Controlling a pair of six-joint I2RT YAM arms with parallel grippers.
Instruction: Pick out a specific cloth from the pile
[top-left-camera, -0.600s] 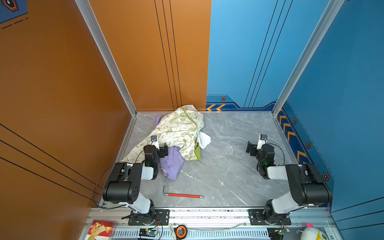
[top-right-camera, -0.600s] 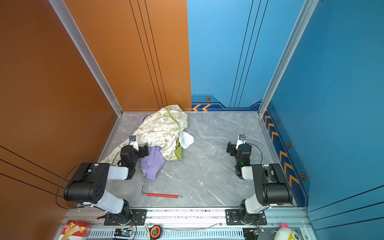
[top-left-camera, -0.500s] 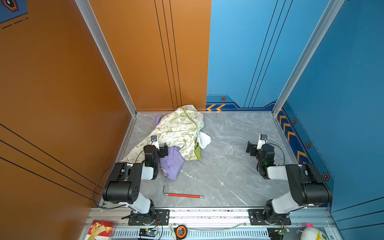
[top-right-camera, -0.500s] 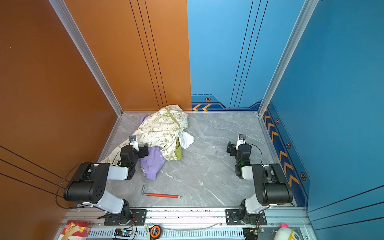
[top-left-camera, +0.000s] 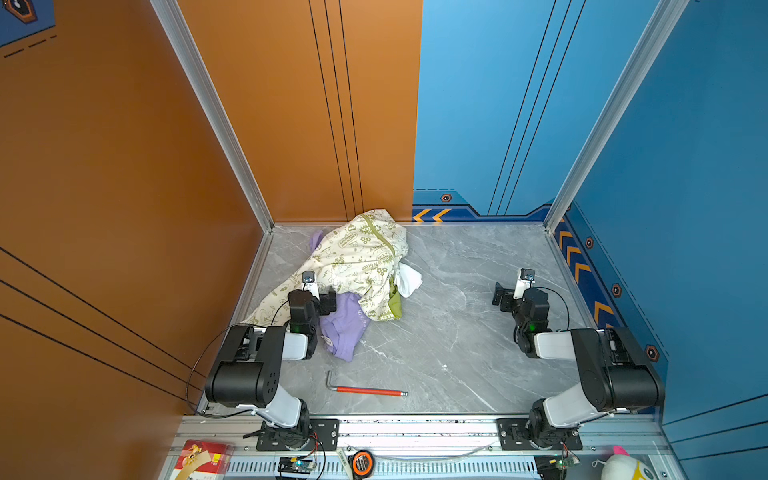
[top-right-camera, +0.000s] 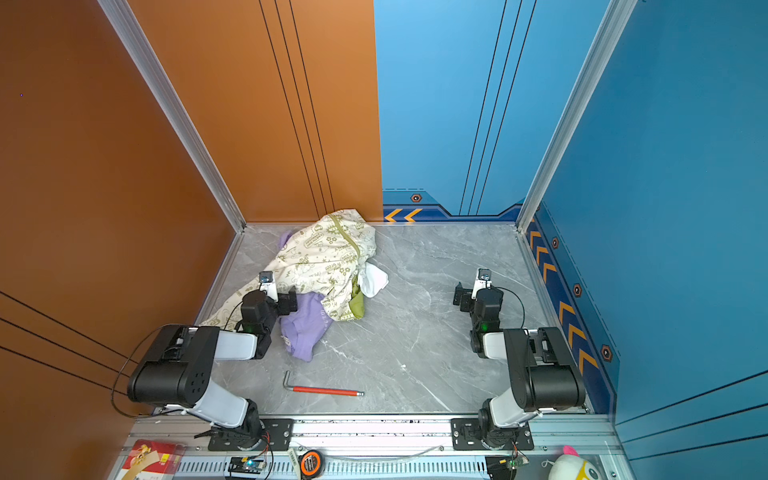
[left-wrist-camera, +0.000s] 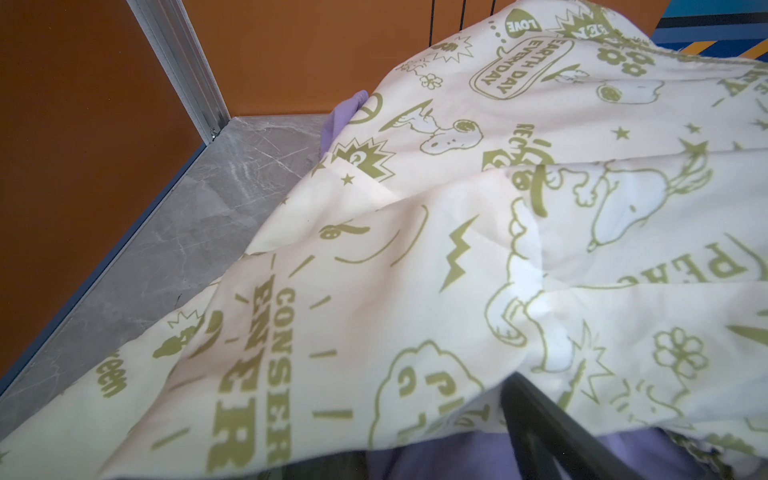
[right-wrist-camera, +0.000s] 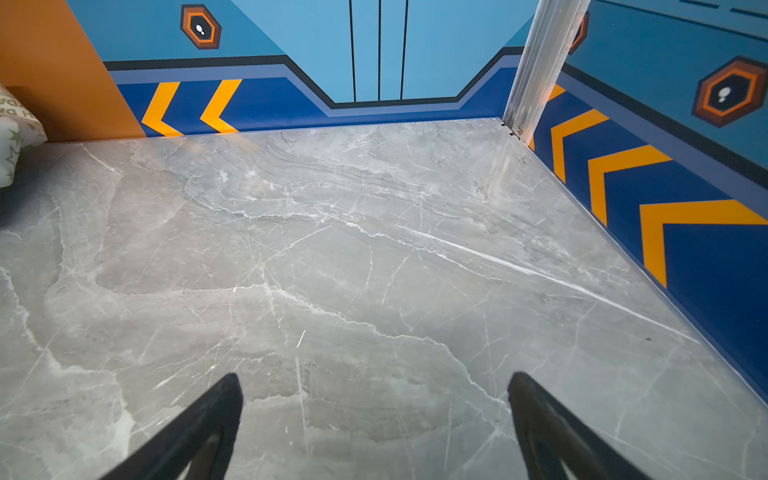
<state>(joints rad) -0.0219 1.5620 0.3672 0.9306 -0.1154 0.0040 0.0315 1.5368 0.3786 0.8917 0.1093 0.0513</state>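
- Nothing has visibly shifted over the last half second: both arms and every garment sit where they were, so the task is still at the reach stage with no grasp made.
- The left gripper (top-left-camera: 328, 300) sits low at the near edge of the pile, jaws spread wide and clamping nothing. In the left wrist view, 1 dark finger (left-wrist-camera: 540, 419) shows below the hem of the cream cloth (left-wrist-camera: 415, 249); the other is hidden by that cloth.
- The lavender cloth lies on the table (top-left-camera: 457, 340) just beside the left gripper. Its near half is exposed and its far half is buried under the cream cloth. A small lavender tip (top-left-camera: 316, 241) pokes out at the pile's far side.
- The white cloth (top-left-camera: 409, 280) rests against the pile's right side, apart from the lavender.
- The right gripper (right-wrist-camera: 374, 382) hovers over bare table well away from the pile, jaws wide and empty.
- A red-handled hex key (top-left-camera: 365, 390) lies near the front edge, clear of the fabric.
- Judgement: the left jaws should close on the cream cloth only; the lavender beneath risks being pinched too.
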